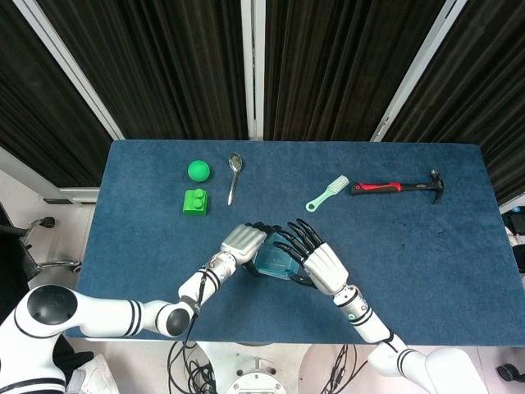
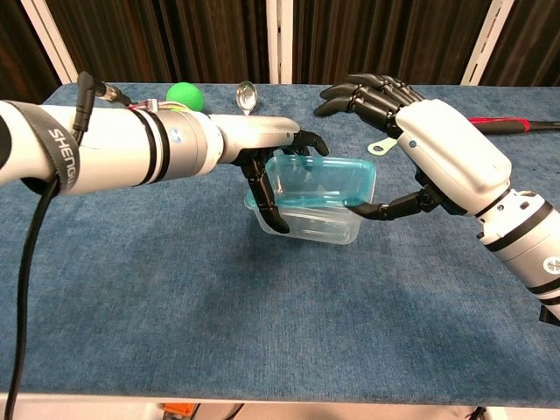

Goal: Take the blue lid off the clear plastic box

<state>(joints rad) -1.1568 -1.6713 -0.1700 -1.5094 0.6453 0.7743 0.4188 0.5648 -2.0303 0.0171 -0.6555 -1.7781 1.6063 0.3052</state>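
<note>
The clear plastic box (image 2: 308,226) stands on the blue table near the front middle, with the blue lid (image 2: 319,181) on top; the box also shows between the hands in the head view (image 1: 273,256). My left hand (image 2: 273,156) grips the box's left end, fingers over the far rim and thumb down the near side. My right hand (image 2: 442,153) is at the box's right end. Its thumb tip touches the lid's right rim, and its other fingers (image 2: 354,92) are spread above the lid, clear of it. The lid's right edge looks slightly raised.
At the back left are a green ball (image 1: 198,170), a green block (image 1: 195,201) and a spoon (image 1: 234,174). A pale green brush (image 1: 326,194) and a red-handled hammer (image 1: 399,186) lie at the back right. The table's front edge is close behind the hands.
</note>
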